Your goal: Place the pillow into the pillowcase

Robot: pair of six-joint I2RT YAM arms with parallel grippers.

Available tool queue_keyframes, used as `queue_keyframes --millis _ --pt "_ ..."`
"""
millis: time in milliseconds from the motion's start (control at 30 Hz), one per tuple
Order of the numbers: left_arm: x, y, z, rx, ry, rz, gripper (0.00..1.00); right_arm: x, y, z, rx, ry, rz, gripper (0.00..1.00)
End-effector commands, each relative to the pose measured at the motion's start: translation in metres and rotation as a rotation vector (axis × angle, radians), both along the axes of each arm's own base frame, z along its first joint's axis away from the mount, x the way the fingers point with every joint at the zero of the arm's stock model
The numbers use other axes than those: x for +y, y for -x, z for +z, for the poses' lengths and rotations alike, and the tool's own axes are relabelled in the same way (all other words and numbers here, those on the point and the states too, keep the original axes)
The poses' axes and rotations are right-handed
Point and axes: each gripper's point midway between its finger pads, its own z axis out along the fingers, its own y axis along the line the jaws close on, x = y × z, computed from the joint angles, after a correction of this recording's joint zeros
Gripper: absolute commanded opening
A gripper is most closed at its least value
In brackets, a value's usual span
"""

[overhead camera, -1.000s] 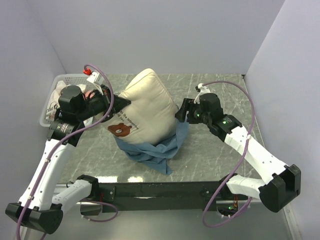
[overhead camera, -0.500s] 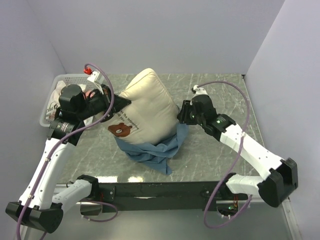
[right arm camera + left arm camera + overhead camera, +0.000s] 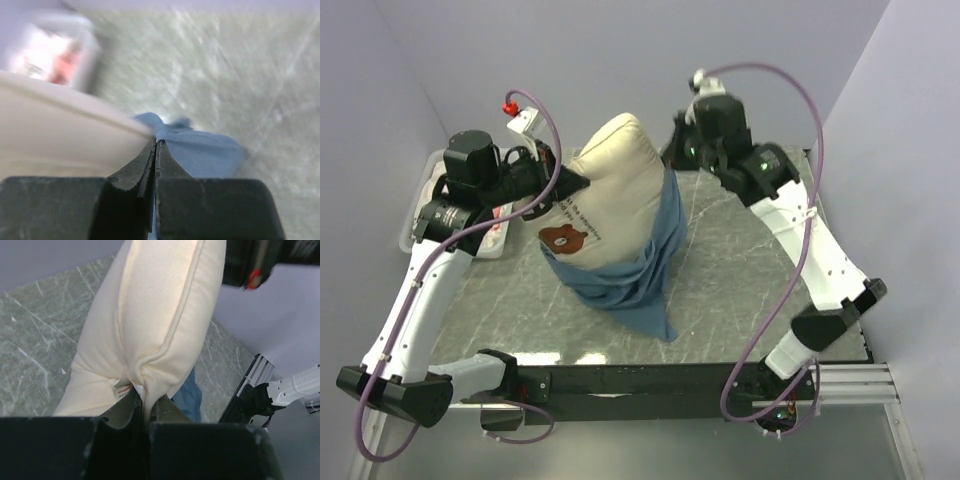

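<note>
Marble tabletop (image 3: 740, 260), L end effector (image 3: 142, 400) tight on pillow (image 3: 610, 195) corner, R end effector (image 3: 155, 146) tight on pillowcase (image 3: 635, 280) edge.

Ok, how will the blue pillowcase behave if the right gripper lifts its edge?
Probably floppy: the pillowcase hangs in loose folds below the right gripper. Likely light, since a thin pinch carries it. It may drag against the pillow rather than slide.

pillow (image 3: 610, 195) fills centre; table (image 3: 732, 280) bare right.
</note>
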Motion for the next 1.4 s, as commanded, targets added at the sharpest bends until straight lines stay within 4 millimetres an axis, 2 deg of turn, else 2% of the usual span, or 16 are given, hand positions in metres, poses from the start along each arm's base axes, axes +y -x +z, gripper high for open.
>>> queue_keyframes --millis 0,100,133,200,400,500,733,767,833,867,967,1067,1167,1267,1333,1367 --pt "-0.014 0.008 0.001 0.005 -0.050 -0.060 0.01 0.031 0.035 0.161 -0.294 -0.191 0.136 0.00" --pt "-0.019 0.001 0.002 0.007 -0.044 -0.032 0.01 0.062 0.031 0.179 -0.319 -0.287 0.223 0.00" --pt "-0.020 -0.005 -0.002 0.023 -0.053 -0.008 0.01 0.056 0.042 0.193 -0.351 -0.320 0.231 0.00" --pt "-0.014 -0.023 -0.004 0.044 -0.065 0.110 0.01 0.067 0.036 0.177 -0.349 -0.327 0.241 0.00" --pt "-0.017 -0.053 0.006 0.054 0.123 0.261 0.01 0.078 0.041 0.197 -0.375 -0.366 0.306 0.00" --pt "0.000 -0.063 0.010 0.017 0.229 0.433 0.01 0.087 0.038 0.199 -0.385 -0.391 0.324 0.00" --pt "0.072 -0.019 0.045 -0.075 0.551 0.701 0.01 0.059 0.052 0.236 -0.502 -0.411 0.282 0.00" --pt "0.082 -0.020 0.022 -0.027 0.595 0.770 0.01 0.058 0.054 0.240 -0.511 -0.417 0.284 0.00" --pt "0.095 -0.002 0.031 -0.066 0.726 0.772 0.01 0.061 0.060 0.242 -0.507 -0.438 0.314 0.00" --pt "0.099 -0.005 0.007 -0.032 0.732 0.807 0.01 0.065 0.062 0.239 -0.499 -0.439 0.329 0.00" --pt "0.094 -0.008 -0.017 0.034 0.712 0.814 0.01 0.089 0.065 0.211 -0.445 -0.387 0.368 0.00" --pt "0.057 -0.019 -0.042 0.148 0.680 0.693 0.01 0.120 0.068 0.186 -0.407 -0.314 0.408 0.00" --pt "0.041 -0.026 -0.092 0.294 0.656 0.754 0.01 0.153 0.057 0.133 -0.282 -0.252 0.460 0.00" --pt "0.046 -0.021 -0.118 0.358 0.685 0.807 0.01 0.172 0.050 0.079 -0.196 -0.172 0.486 0.00" --pt "0.055 -0.021 -0.123 0.370 0.708 0.860 0.01 0.174 0.052 0.057 -0.162 -0.129 0.482 0.17" --pt "0.059 -0.020 -0.128 0.375 0.708 0.880 0.01 0.174 0.053 0.034 -0.126 -0.083 0.482 0.37"
